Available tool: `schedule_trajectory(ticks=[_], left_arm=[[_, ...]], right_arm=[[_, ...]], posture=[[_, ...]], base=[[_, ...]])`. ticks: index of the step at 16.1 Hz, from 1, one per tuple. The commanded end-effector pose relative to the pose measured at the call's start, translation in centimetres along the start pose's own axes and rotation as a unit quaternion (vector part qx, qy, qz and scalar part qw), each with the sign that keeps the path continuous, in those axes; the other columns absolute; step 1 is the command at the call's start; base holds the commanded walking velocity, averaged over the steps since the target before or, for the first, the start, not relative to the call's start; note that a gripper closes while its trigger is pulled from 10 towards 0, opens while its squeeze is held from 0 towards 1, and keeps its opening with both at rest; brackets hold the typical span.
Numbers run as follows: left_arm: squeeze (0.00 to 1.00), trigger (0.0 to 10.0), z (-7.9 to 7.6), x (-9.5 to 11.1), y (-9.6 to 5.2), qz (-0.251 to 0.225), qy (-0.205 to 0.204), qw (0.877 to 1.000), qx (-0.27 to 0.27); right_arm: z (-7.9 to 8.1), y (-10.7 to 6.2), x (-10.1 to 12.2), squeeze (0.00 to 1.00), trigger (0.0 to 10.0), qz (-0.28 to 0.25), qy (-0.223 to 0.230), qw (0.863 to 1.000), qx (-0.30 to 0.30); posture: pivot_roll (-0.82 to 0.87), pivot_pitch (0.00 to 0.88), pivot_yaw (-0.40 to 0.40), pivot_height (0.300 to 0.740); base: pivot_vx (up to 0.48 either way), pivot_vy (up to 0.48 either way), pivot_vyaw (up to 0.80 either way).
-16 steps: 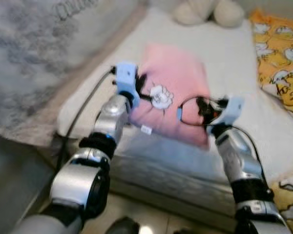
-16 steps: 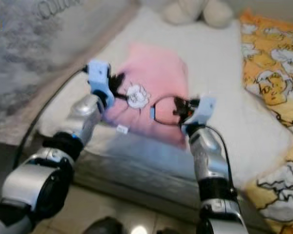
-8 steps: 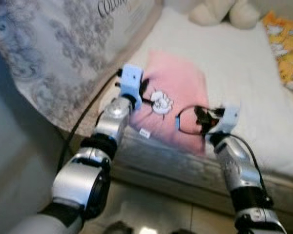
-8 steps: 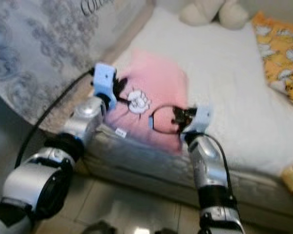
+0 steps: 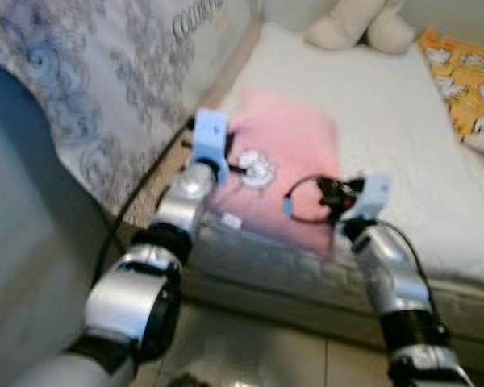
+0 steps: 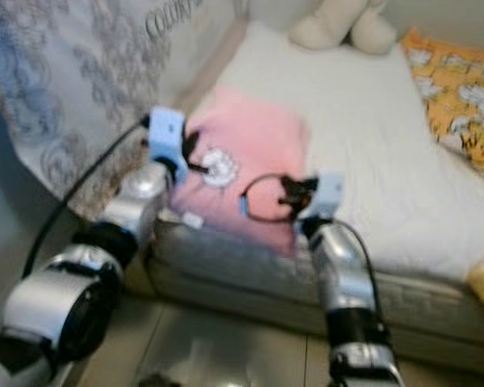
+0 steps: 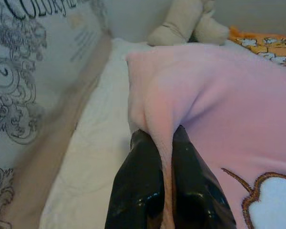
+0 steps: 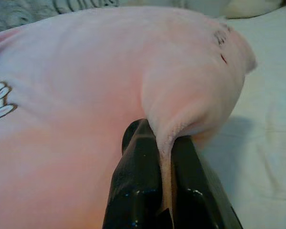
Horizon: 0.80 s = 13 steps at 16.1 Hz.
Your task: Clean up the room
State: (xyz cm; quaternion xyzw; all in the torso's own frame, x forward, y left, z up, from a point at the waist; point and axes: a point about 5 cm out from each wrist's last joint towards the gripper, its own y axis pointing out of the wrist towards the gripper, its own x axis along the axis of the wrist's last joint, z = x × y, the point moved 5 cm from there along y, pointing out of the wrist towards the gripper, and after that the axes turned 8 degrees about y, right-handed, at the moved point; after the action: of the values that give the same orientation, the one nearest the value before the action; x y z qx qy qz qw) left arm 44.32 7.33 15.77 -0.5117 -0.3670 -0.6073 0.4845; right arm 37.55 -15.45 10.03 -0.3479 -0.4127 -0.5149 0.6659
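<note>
Pink pillow [image 5: 286,173] is held up over the near edge of the white mattress [image 5: 379,121], its front hem overhanging the bed side, a white paw-like print [image 5: 256,169] on its top face. Left gripper [image 7: 165,143] clamped on the pillow's left side edge, about midway: the wrist view shows a fold of pink fleece pinched tight between both black fingers [image 7: 138,191]. Right gripper [image 8: 163,143] clamped likewise on the right side edge, fabric bunched and drawn up into a ridge between its fingers [image 8: 133,186]. Both silver arms reach forward over the bed edge, blue camera blocks at the wrists, left [image 5: 210,135] and right [image 5: 370,193]; a black cable loops off the right wrist across the pillow. Cream plush toy [image 5: 359,24] sits at the far end of the mattress, well apart from the pillow. Orange cartoon-print blanket [image 5: 468,89] covers the bed's right side. Grey patterned fabric with lettering [image 5: 105,72] hangs along the left of the bed. Tiled floor [image 5: 250,355] below the mattress; head views somewhat blurred
</note>
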Motion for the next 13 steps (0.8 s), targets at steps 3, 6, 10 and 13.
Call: schedule_trajectory(ticks=[3,6,10,13], left_arm=[[0.0,10.0,3.3,0.5,-0.3,-0.01,0.003,0.998,0.063],[0.0,10.0,3.6,0.4,-0.3,-0.006,0.002,0.998,0.068],[0.0,10.0,3.8,0.4,-0.3,-0.006,0.002,0.997,0.071],[0.0,10.0,3.6,0.2,-0.3,-0.003,0.0,0.998,0.07]], right_arm=[[-0.1,-0.2,0.0,0.0,10.0,-0.006,-0.005,1.0,-0.004],[0.1,-0.2,-0.3,0.0,10.0,-0.001,-0.01,1.0,0.0],[-0.3,-0.1,-0.7,0.0,10.0,0.01,-0.012,1.0,-0.009],[-0.3,-0.2,-0.7,0.0,10.0,0.013,-0.011,1.0,-0.007]], posture=[[-0.01,0.0,-0.01,0.74],[-0.01,0.0,-0.01,0.74],[-0.01,0.0,-0.011,0.74],[-0.01,0.0,-0.014,0.74]], base=[[0.472,0.0,0.0],[0.472,0.0,0.42],[0.472,0.0,0.61],[0.471,0.0,0.0]])
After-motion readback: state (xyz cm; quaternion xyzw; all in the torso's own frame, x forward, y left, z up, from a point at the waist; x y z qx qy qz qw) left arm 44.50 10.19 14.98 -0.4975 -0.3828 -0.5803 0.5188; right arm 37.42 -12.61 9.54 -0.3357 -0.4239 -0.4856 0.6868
